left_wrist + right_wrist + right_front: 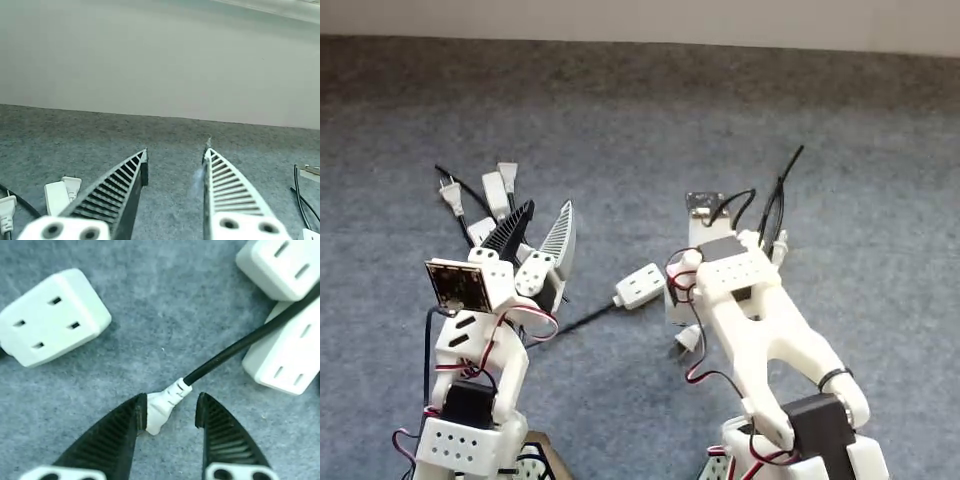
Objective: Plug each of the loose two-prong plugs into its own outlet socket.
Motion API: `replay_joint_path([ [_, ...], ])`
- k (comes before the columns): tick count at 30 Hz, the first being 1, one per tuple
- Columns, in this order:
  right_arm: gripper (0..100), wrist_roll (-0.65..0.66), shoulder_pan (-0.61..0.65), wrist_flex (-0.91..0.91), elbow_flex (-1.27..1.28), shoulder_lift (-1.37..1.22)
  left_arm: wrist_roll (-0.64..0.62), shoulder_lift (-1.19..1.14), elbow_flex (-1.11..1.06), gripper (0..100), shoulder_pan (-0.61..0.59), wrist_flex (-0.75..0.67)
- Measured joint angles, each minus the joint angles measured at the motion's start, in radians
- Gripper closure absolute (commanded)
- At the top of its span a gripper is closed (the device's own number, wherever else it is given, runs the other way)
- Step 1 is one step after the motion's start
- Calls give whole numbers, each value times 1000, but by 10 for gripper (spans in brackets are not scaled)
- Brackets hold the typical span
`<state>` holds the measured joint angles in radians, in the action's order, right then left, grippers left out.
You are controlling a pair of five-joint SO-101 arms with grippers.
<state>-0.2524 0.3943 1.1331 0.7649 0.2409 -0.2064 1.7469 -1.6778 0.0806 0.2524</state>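
Right fingers [115, 435] spread around plug [161, 409], maybe touching | left fingers [117, 192] spread above carpet [170, 145] | socket blocks [52, 315] nearby

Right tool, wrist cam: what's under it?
A white plug on a black cable lies on the grey carpet under the open right tool, close to one finger. Its prong end runs behind that finger, so the prongs are hidden.

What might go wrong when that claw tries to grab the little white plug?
The right gripper stands open around the white plug, which lies off-centre, close against one finger. Closing may nudge or twist the plug instead of gripping it squarely. The plug's black cable runs right along an outlet block, so lifting the plug could drag on that block.
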Motion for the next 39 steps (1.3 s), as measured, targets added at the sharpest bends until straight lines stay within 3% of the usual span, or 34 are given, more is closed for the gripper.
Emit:
replay_joint_path([
  [11,837,-31,44,25,0,-3,0,0,0,811,0,0],
  [22,833,-592,89,31,0,-3,0,0,0,811,0,0],
  [39,833,-634,89,-109,54,-3,0,0,0,811,0,0],
])
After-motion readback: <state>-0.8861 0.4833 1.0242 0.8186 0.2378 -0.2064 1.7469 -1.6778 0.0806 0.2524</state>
